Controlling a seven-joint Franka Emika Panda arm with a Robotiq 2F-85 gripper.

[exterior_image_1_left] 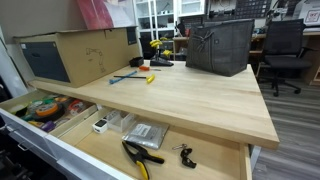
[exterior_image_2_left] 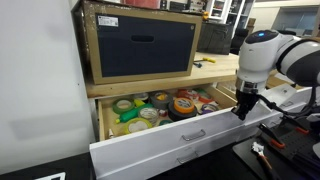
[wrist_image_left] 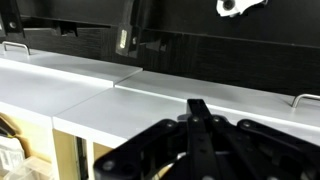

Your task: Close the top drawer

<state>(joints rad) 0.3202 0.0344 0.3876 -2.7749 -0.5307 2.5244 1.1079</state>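
— Where is the top drawer (exterior_image_2_left: 150,143)?

— Pulled well out from under the front edge of the worktop (exterior_image_1_left: 190,95), below the end where the cardboard box (exterior_image_2_left: 140,45) stands. In both exterior views its light-wood compartments lie open, full of tape rolls (exterior_image_2_left: 182,103) and other red, green and yellow clutter (exterior_image_1_left: 45,107). The whitish front carries a metal handle (exterior_image_2_left: 193,135).

— And the claw (exterior_image_2_left: 243,108)?

— It hangs at the drawer's front, at the corner far from the box, near the top rim of the whitish panel. I cannot tell whether it actually presses on it. In the wrist view its fingertips (wrist_image_left: 198,112) meet in one dark point over the white surface, so the claw is closed and grips nothing.

— Anything else pulled out?

— Yes. Beside it in an exterior view a wider drawer (exterior_image_1_left: 215,147) is out too, with a yellow-and-black spring clamp lying inside.

— What is on the worktop?

— The box at one back corner, a dark bag (exterior_image_1_left: 220,45) near the other, and small blue and yellow tools (exterior_image_1_left: 132,77) between them.
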